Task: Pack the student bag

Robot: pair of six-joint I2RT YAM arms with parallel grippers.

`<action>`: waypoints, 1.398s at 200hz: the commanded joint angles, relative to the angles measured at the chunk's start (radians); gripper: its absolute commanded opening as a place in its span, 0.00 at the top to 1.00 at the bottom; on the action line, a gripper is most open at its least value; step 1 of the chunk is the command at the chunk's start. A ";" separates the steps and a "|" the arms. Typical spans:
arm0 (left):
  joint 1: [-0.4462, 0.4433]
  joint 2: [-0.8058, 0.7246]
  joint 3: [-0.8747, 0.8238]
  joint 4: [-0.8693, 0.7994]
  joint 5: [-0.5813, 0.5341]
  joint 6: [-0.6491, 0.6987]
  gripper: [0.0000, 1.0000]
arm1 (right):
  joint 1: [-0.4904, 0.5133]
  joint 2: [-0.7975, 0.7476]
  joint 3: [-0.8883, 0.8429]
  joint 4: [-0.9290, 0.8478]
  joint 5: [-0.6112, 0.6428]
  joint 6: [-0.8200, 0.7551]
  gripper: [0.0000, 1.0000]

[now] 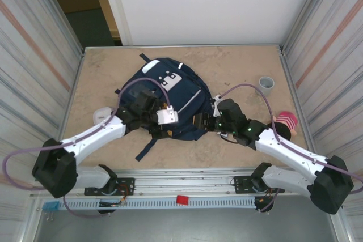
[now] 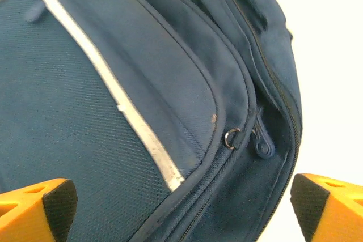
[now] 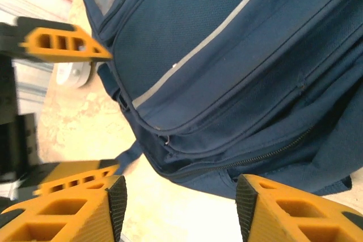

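Student bag (image 1: 170, 97) is lying flat mid-surface (image 1: 238, 66), front up, white patches (image 1: 170, 76) pointing to the far edge, one dark strap (image 1: 144, 148) trailing off toward the near edge. Left gripper (image 1: 146, 101) is hovering over the bag's left half, fingers spread wide and nothing pinched. In the left wrist view the left gripper (image 2: 181, 208) is showing both orange fingertips (image 2: 57, 202) at the bottom corners, with the bag (image 2: 85, 140) filling the space under them; contact with the fabric can't be told. A pale stripe (image 2: 113, 89) is running diagonally across the front panel, and a small metal ring (image 2: 231, 138) and a blue zipper tab (image 2: 262, 145) are sitting side by side at the pocket seam. Right gripper (image 1: 205, 114) is sitting at the bag's right edge, also spread and not holding anything; in the right wrist view the right gripper (image 3: 178, 202) is framing the bag's lower zip edge (image 3: 238, 157). A grey cup (image 1: 266, 85) is standing well apart to the right, a pink striped item (image 1: 285, 121) is lying near the right arm, and a white round object (image 1: 104, 115) is lying left of the bag.
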 commanded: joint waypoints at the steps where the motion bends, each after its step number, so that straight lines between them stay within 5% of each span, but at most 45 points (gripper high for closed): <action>1: 0.002 0.062 0.011 0.101 -0.077 0.178 0.01 | -0.002 -0.029 -0.008 -0.010 -0.034 -0.041 0.43; 83: -0.006 0.186 0.016 0.183 -0.027 0.234 0.05 | -0.004 -0.029 -0.020 -0.003 -0.031 -0.055 0.41; 93: -0.006 0.197 0.015 0.208 -0.045 0.209 0.17 | -0.004 -0.030 -0.022 0.002 -0.032 -0.057 0.41; 114: 0.010 0.173 0.016 0.238 -0.021 0.103 0.72 | -0.004 -0.029 -0.019 -0.012 -0.008 -0.058 0.42; 145: 0.095 0.085 0.060 0.167 0.185 -0.212 1.00 | 0.001 -0.073 0.015 -0.116 0.053 -0.100 0.44; 177: 0.168 0.061 0.084 0.137 0.349 -0.422 1.00 | 0.034 -0.014 0.066 -0.143 0.038 -0.152 0.48; 212: 0.179 0.039 0.072 0.159 0.417 -0.446 1.00 | 0.108 0.129 0.156 -0.117 0.070 -0.159 0.48; 260: 0.185 0.044 0.086 0.141 0.473 -0.450 1.00 | 0.100 0.269 0.185 0.092 0.021 0.054 0.48; 279: 0.185 0.042 0.086 0.143 0.475 -0.454 1.00 | 0.117 0.313 0.224 0.071 0.094 0.103 0.49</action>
